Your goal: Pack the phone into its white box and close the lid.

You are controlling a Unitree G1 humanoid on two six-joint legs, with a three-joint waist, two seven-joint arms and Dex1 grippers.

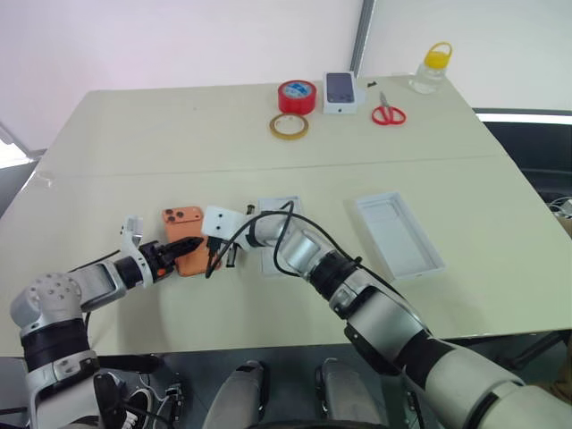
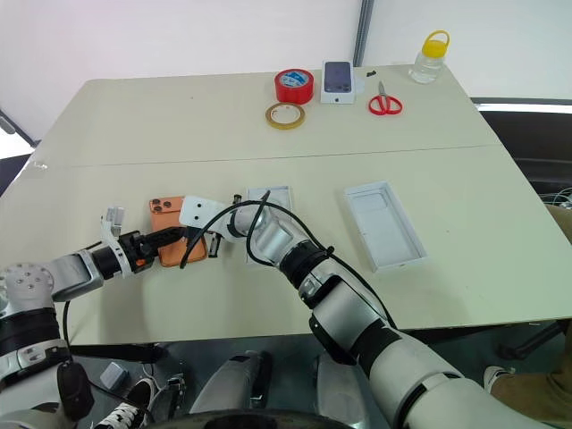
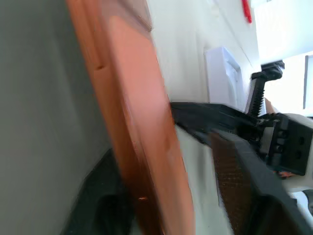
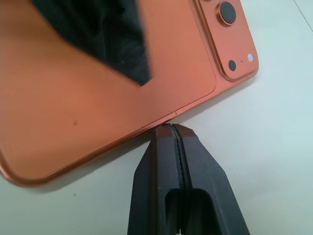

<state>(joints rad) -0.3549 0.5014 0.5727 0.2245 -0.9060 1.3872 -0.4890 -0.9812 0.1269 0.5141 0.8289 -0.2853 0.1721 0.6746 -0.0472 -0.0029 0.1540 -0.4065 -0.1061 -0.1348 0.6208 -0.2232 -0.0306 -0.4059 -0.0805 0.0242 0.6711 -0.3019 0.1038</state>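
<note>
The orange phone (image 1: pixel 177 220) lies back up at the table's near left, its camera cluster at the far corner. My left gripper (image 1: pixel 186 246) straddles the phone's left long edge. One finger (image 4: pixel 98 39) is over the phone's back and the other is under it. In the left wrist view a narrow gap shows between the upper pad (image 3: pixel 232 186) and the phone (image 3: pixel 142 122), so this gripper is open. My right gripper (image 4: pixel 171 128) is shut and empty, with its tip against the phone's edge. The white box (image 1: pixel 284 204) sits beside it, partly hidden under my right arm. To the right lies the lid (image 1: pixel 399 234), inner face up.
Along the far edge stand a red tape roll (image 1: pixel 297 96), a yellow tape ring (image 1: pixel 289 126), a small white box picturing a dark phone (image 1: pixel 340 92), red scissors (image 1: pixel 388 114) and a yellow-capped bottle (image 1: pixel 431 70). A cable loops over my right wrist.
</note>
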